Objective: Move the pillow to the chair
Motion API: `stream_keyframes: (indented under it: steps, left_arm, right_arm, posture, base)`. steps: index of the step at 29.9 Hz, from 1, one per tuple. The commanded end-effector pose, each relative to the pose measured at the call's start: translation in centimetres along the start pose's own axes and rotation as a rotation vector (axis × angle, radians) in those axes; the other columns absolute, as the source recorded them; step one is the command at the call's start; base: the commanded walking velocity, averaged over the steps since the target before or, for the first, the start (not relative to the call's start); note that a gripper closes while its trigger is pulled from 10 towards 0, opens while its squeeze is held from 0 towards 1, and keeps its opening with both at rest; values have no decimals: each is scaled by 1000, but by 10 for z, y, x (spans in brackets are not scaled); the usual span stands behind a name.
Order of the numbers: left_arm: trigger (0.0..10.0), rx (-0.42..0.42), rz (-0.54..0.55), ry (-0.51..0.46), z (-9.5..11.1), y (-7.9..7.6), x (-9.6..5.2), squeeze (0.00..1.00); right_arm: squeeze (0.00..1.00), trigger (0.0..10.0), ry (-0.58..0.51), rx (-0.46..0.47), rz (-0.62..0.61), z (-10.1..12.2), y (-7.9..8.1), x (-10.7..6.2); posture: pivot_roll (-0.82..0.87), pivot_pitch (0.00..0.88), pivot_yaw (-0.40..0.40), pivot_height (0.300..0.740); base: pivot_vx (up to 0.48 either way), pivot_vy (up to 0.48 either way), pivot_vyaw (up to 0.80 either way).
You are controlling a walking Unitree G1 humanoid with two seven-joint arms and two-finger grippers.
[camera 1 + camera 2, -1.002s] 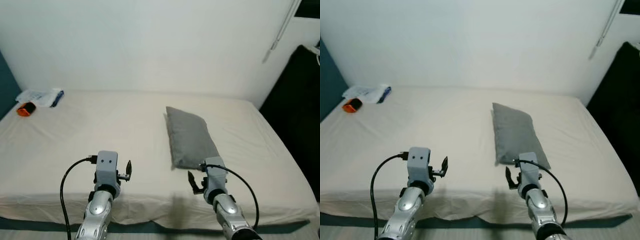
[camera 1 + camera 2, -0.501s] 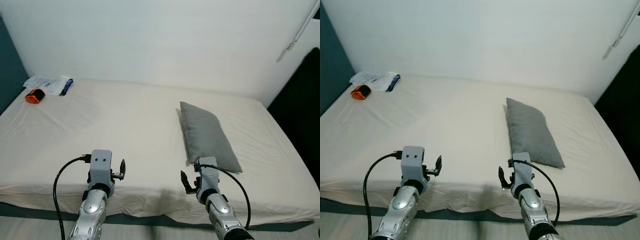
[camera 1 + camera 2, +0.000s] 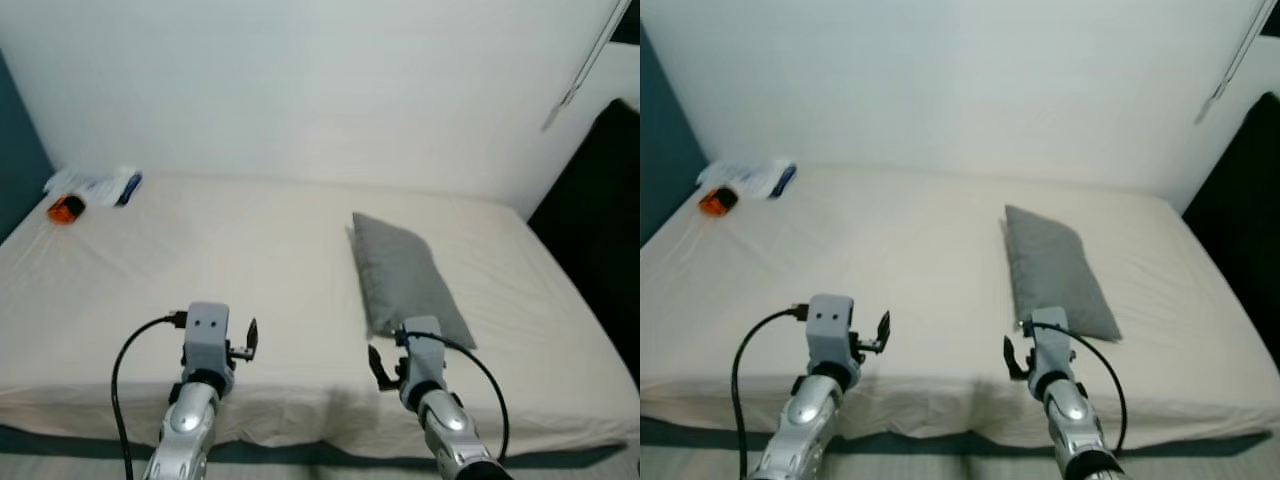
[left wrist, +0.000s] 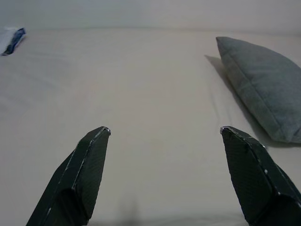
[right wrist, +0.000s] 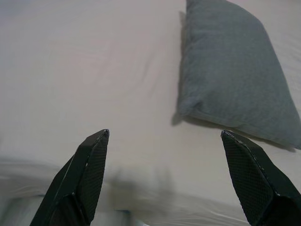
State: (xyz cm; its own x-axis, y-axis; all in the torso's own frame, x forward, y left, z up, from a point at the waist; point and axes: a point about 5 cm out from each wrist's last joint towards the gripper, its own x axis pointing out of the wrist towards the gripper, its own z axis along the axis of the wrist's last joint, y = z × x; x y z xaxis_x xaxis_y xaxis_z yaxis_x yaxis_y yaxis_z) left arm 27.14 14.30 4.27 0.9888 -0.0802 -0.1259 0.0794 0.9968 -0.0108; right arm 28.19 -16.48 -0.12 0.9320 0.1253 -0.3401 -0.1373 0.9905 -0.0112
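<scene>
Both arms have stayed raised at the near bed edge; left gripper and right gripper fingers spread apart. Grey pillow lies flat on bed, beyond right gripper.

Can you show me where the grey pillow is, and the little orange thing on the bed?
grey pillow (image 3: 405,280), left eye view, middle of its top face.
orange thing (image 3: 66,208), left eye view, its centre, far left corner of the bed.

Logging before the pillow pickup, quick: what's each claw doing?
Left claw: open, empty, above the bed.
Right claw: open, empty, just short of the grey pillow.
</scene>
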Motion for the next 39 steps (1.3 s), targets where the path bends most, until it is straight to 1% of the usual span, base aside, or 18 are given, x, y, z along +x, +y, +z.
stream_keyframes:
  steps: [1, 9, 21, 33, 36, 39]
  left_arm:
    - [10000, -7, -11, -5, 0, -5, -1, 0]
    - [10000, -18, -8, -2, -1, -5, -1, 0]
    - [10000, -23, 12, -15, -1, -1, -3, 0]
    - [10000, -27, 8, -8, -2, 0, -4, 0]
    - [10000, -29, 9, 15, -5, 0, -5, 0]
    - [10000, -12, 16, 43, -9, 2, -5, 0]
  right_arm:
    - [0, 10000, -8, -4, -4, 2, -2, 0]
    - [0, 10000, -11, -6, -4, 3, -4, 0]
    - [0, 10000, -7, -7, 4, 3, -3, 1]
    - [0, 10000, -4, 1, 5, 2, -2, 0]
    - [0, 10000, -3, 7, 7, 0, -1, -1]
    - [0, 10000, -2, 12, 6, 0, 0, -1]
  posture:
    - [44, 0, -90, 740]
    - [44, 0, -92, 740]
    - [50, 0, -102, 740]
    - [54, 0, -97, 740]
    - [59, 0, -93, 740]
    - [59, 0, -93, 740]
  base:
    - [424, 0, 0]
    - [378, 0, 0]
    - [0, 0, 0]
    - [0, 0, 0]
    - [0, 0, 0]
    - [0, 0, 0]
